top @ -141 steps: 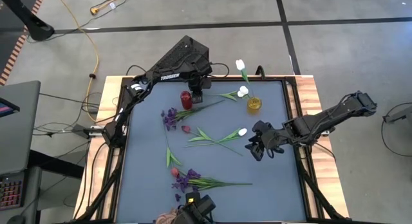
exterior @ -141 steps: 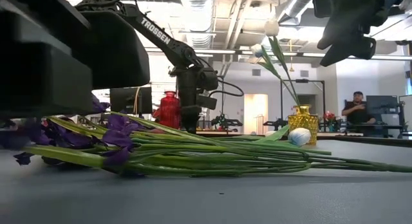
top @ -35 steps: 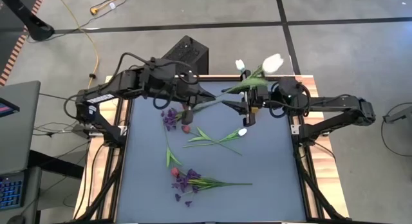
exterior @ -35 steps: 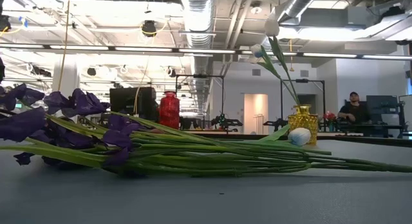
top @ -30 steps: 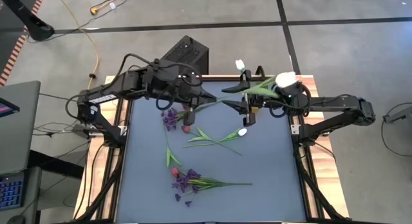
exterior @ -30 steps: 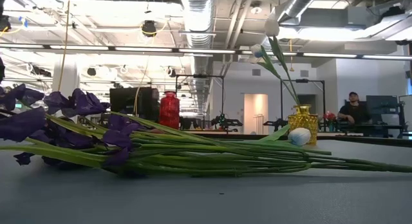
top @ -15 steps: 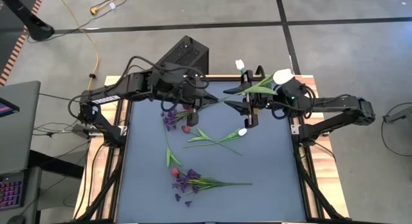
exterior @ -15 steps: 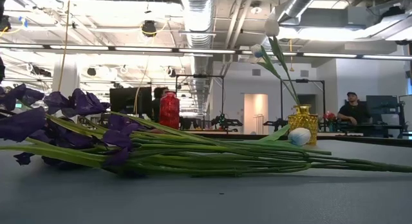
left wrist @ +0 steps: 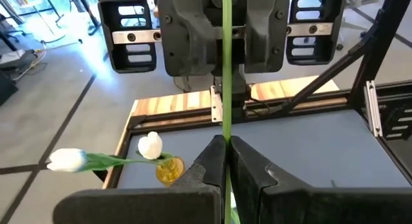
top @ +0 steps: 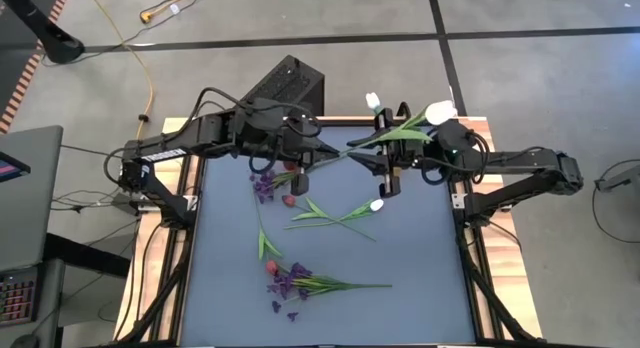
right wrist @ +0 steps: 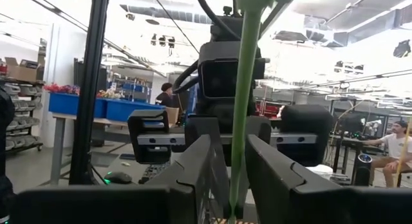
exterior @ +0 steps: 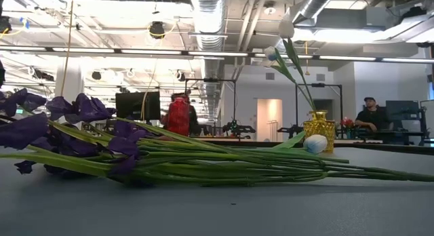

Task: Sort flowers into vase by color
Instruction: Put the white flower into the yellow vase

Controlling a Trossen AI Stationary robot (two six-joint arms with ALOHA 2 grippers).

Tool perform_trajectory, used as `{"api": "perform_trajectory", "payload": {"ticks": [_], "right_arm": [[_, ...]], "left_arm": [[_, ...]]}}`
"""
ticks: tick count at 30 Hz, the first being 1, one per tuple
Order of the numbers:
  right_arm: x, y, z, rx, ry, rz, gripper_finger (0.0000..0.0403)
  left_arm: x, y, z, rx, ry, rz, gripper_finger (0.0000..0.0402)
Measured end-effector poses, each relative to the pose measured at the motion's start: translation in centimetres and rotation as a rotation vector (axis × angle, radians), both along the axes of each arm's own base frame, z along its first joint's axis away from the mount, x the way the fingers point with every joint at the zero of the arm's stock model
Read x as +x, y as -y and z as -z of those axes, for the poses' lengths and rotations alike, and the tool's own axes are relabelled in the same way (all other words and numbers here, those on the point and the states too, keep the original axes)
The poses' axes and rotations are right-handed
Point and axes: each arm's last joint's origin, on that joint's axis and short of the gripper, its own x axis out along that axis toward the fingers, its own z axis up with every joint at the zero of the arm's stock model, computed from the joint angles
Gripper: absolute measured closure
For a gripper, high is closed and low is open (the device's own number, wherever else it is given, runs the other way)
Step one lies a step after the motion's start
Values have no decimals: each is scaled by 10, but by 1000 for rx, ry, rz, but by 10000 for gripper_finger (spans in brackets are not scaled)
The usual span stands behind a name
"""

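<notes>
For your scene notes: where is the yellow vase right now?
In the high view, the yellow vase stands near the table's far right edge, largely hidden below the right gripper; a white tulip lies just nearer.

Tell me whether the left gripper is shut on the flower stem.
Shut on it. In the left wrist view the left gripper has its jaws pressed together around the thin green stem, which runs straight out toward the right gripper.

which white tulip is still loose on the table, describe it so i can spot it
On the blue table, look just below the right gripper near the middle. The loose tulip lies flat there, stem running left, while the other white tulips stand in the yellow vase or are held aloft.
</notes>
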Motion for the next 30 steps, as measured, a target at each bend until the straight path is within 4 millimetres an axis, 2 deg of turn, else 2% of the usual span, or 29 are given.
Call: {"api": "perform_trajectory", "payload": {"ticks": [12, 16, 21, 24, 27, 30], "right_arm": [[0, 0, 0, -8, 2, 22, 293], [0, 0, 0, -9, 2, 22, 317], [0, 0, 0, -9, 1, 22, 371], [0, 1, 1, -8, -7, 22, 377], [0, 1, 2, 24, -32, 14, 377], [-1, 6, 5, 47, -78, 26, 376]], "left_arm": [[0, 0, 0, 0, -4, 0, 401], [0, 0, 0, 0, -4, 0, 401], [0, 0, 0, 0, -4, 0, 401], [0, 0, 0, 7, -6, 2, 400], [-1, 0, 2, 43, -24, 12, 386], [-4, -1, 3, 82, -52, -16, 354]]}}
